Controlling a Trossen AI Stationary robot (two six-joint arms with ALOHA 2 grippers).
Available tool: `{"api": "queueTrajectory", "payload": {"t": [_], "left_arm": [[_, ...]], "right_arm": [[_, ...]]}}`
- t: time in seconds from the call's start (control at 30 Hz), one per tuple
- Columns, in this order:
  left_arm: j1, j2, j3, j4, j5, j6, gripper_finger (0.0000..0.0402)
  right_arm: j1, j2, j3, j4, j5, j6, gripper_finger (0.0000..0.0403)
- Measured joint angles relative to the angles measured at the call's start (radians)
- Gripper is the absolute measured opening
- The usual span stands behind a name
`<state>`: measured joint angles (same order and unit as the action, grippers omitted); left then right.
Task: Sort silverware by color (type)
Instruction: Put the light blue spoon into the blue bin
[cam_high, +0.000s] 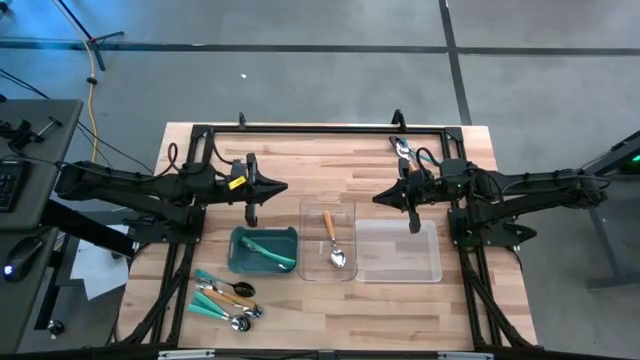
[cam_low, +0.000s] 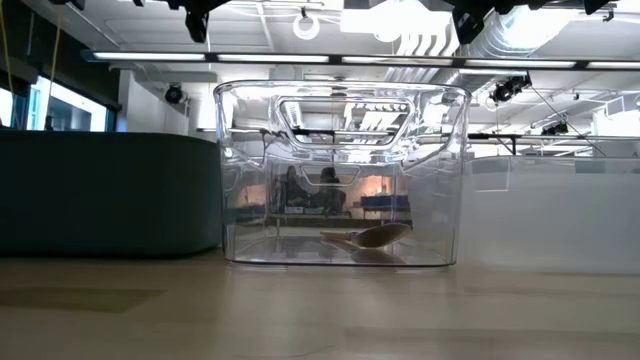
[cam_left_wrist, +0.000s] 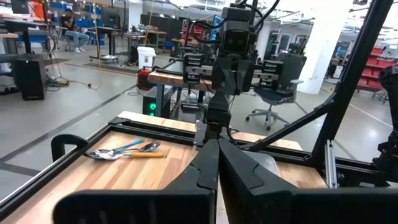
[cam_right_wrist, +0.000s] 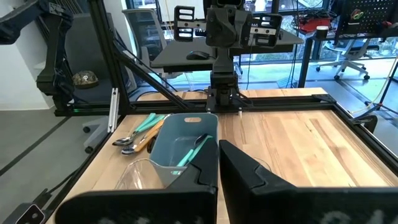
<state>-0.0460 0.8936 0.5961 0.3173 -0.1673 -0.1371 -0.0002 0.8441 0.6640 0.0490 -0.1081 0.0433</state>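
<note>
The silverware lies in several places. A pile of teal- and orange-handled spoons (cam_high: 225, 298) rests on the wood at the near left. A few more utensils (cam_high: 405, 150) lie at the far right. Two teal spoons lie in the teal bin (cam_high: 240, 262). One orange-handled spoon (cam_high: 332, 238) lies in the middle clear tray (cam_high: 305, 215), and shows there in the low view too (cam_low: 370, 237). My left gripper (cam_high: 282, 186) hangs shut above the bin's far side, pointing level toward the right. My right gripper (cam_high: 378, 197) hangs shut above the table, facing left.
A second clear tray (cam_high: 432, 272) stands right of the middle one with nothing in it. A black frame (cam_high: 320, 128) runs around the table's edge. Bare wood lies between the trays and the far edge. Beyond the table are desks and office chairs.
</note>
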Motion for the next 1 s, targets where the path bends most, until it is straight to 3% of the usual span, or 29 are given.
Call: {"api": "queueTrajectory", "payload": {"t": [0.7, 0.8, 1.0], "left_arm": [[-0.004, 0.000, 0.008, -0.027, 0.000, 0.001, 0.0000], [-0.026, 0.001, 0.071, -0.170, -0.001, 0.008, 0.0000], [-0.130, 0.014, 0.280, -0.642, -0.001, -0.024, 0.0000]], "right_arm": [[0.000, 0.000, 0.000, 0.000, 0.000, 0.000, 0.0000], [0.000, 0.000, 0.000, 0.000, 0.000, 0.000, 0.0000], [0.000, 0.000, 0.000, 0.000, 0.000, 0.000, 0.0000]]}}
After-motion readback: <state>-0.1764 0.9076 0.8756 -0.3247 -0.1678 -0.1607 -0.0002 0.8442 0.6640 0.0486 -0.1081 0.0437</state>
